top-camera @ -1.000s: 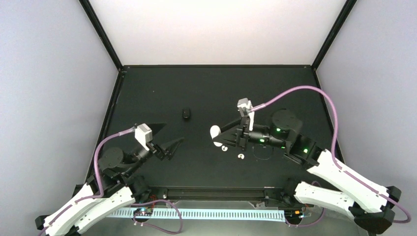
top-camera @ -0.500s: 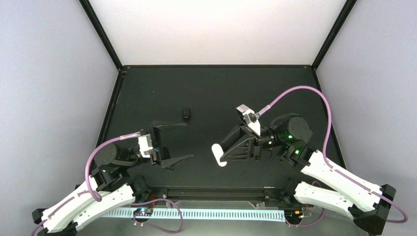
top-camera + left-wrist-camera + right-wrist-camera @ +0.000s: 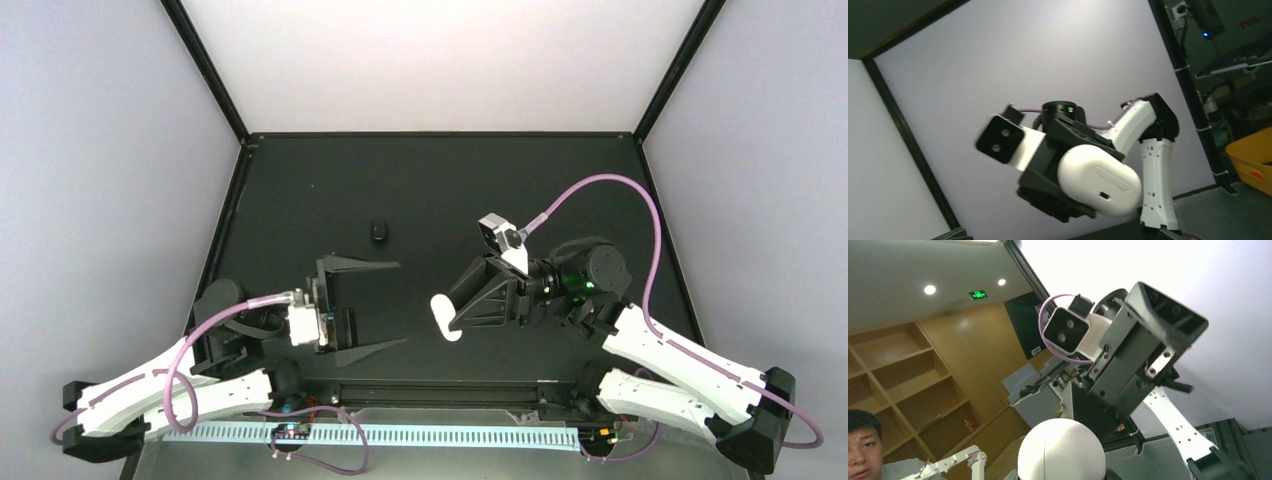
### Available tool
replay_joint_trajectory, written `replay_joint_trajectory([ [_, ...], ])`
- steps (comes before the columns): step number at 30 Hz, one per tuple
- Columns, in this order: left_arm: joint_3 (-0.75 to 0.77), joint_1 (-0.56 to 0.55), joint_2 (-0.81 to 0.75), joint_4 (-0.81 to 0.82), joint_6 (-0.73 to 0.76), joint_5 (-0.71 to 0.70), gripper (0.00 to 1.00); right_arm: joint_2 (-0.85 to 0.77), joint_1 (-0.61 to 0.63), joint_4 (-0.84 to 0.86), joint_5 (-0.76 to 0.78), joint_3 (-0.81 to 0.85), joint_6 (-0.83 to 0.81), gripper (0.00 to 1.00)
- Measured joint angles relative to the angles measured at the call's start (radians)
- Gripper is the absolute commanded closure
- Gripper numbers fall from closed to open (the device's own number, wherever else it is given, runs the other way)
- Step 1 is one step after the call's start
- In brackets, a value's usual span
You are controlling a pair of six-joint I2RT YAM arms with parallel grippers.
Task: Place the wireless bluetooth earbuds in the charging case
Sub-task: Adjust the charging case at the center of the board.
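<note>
Nearest the bases, left gripper (image 3: 402, 303): spread wide, empty, aimed across at the case. Just beyond and to the right, right gripper (image 3: 452, 314): partly closed, clamped on the white case (image 3: 441, 316), held clear of the table (image 3: 300, 190), rounded end poking leftward. Apparently shut, judging from both wrist views. Farther out on the table, well apart from both arms, one small dark lump (image 3: 378, 231), possibly black earbuds; too small to tell. No white earbuds to be made out anywhere.

Case probably light, hard, glossy and rounded, so liable to squirt out of a pinch. Best gripped across the flat faces, low on the body, clear of the half that opens. Earbuds likely feather-light and easily flicked away. Better pinched gently at the very fingertips, around the body.
</note>
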Motion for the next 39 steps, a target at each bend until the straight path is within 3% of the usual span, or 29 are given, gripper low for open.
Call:
replay_joint_trajectory([
  [12, 0.000, -0.131, 0.045, -0.026, 0.108, -0.072, 0.01, 0.019, 0.000, 0.080, -0.004, 0.003, 0.040, 0.75],
  [15, 0.000, -0.135, 0.043, -0.030, 0.115, -0.105, 0.01, 0.000, 0.000, -0.079, 0.034, 0.041, -0.061, 0.76],
  [17, -0.004, -0.135, 0.032, -0.040, 0.114, -0.144, 0.01, -0.017, 0.000, -0.274, 0.111, 0.105, -0.166, 0.76],
  [23, -0.118, -0.135, -0.117, -0.066, 0.073, -0.340, 0.01, -0.014, 0.000, -0.794, 0.590, 0.278, -0.334, 0.76],
  [27, -0.184, -0.135, -0.219, -0.086, 0.015, -0.485, 0.01, 0.052, -0.002, -0.963, 0.883, 0.256, -0.255, 0.76],
  [32, -0.233, -0.135, -0.304, -0.094, -0.073, -0.647, 0.01, 0.129, -0.003, -1.028, 1.101, 0.093, -0.039, 0.88],
  [35, -0.245, -0.135, -0.325, -0.101, -0.107, -0.723, 0.01, 0.208, -0.004, -1.061, 1.186, 0.070, 0.090, 0.88],
  [39, -0.255, -0.135, -0.339, -0.121, -0.134, -0.803, 0.01, 0.361, -0.004, -1.065, 1.255, 0.092, 0.260, 0.80],
])
